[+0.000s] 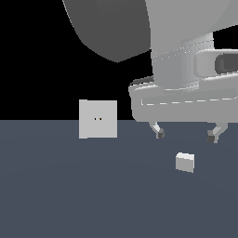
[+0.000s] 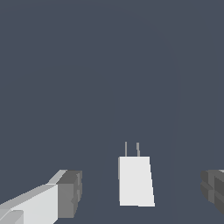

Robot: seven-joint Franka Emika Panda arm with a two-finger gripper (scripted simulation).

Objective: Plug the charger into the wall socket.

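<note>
So my gripper (image 1: 186,135) is hanging above the floor (image 1: 69,186) with the fingers spread wide, nothing between them. In the exterior view you can see both fingertips (image 1: 160,134) pointing down, well apart from each other, and the charger (image 1: 185,162) sits on the floor below the gap between them, not touching either one. From the wrist view the charger (image 2: 135,181) is a pale block lying between my two dark pads (image 2: 70,192), and its two thin prongs (image 2: 131,149) stick out of one end. The wall socket (image 1: 97,119) stands upright on the floor, off toward the exterior view's left and well apart from the charger, its two tiny dark holes (image 1: 97,119) near the centre. I think the prongs point roughly its way, but it's hard to say from these angles.
</note>
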